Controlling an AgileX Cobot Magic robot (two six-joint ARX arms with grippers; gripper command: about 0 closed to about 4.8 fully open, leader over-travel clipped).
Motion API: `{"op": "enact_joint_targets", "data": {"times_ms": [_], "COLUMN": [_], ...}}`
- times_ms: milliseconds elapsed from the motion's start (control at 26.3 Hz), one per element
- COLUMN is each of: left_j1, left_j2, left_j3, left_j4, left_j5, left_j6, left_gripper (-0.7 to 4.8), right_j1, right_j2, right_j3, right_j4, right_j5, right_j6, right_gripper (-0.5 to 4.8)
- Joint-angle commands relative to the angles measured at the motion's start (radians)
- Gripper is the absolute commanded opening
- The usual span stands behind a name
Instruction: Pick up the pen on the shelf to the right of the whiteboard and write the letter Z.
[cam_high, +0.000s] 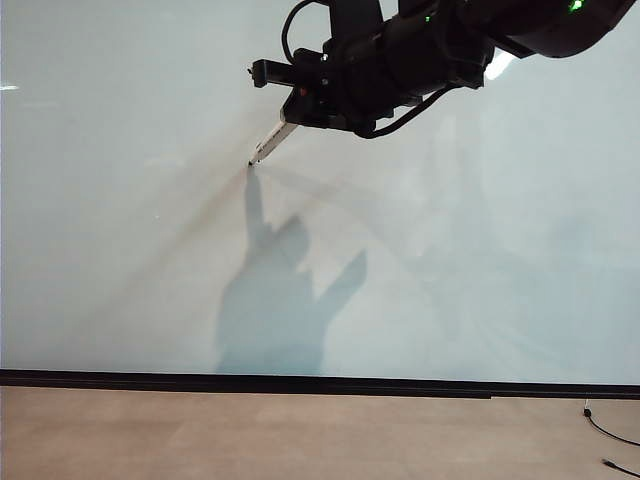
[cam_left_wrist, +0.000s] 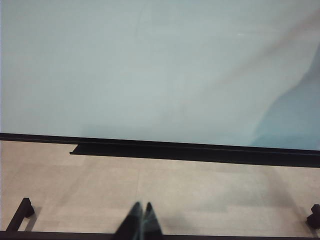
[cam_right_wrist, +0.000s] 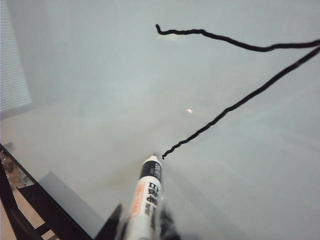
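Clearly the slim white plastic marker pen (cam_right_wrist: 148, 192) is light and rigid, its smooth barrel slippery, so a grip well back from the tip looks right. The black right gripper (cam_right_wrist: 142, 225) pinches that barrel, tip just beside the diagonal's lower end of the unfinished thin black letter Z (cam_right_wrist: 235, 75) on the large glossy pale whiteboard (cam_high: 120, 250). Near the floor on the left, the left gripper (cam_left_wrist: 140, 222) hangs idle, jaws pressed together.
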Motion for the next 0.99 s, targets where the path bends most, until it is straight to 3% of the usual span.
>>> {"op": "enact_joint_targets", "data": {"times_ms": [38,380,987], "left_j1": [0.0,0.0,0.0], "left_j2": [0.0,0.0,0.0], "left_j3": [0.002,0.002,0.002], "left_j4": [0.005,0.005,0.005], "left_j5": [0.001,0.0,0.0], "left_j6": [0.005,0.005,0.005], "left_gripper": [-0.05,-0.04,-0.05], "right_j1": [-0.002,-0.01,-0.037], "right_j2": [-0.005,-0.005,-0.037], "right_j3": [0.005,0.005,0.003], "right_j4": [0.024,0.023,-0.024], "right_j5": [0.012,0.082,0.106], "right_j6": [0.002,0.002,-0.004], "right_gripper": [-0.09,-0.09,-0.09]}}
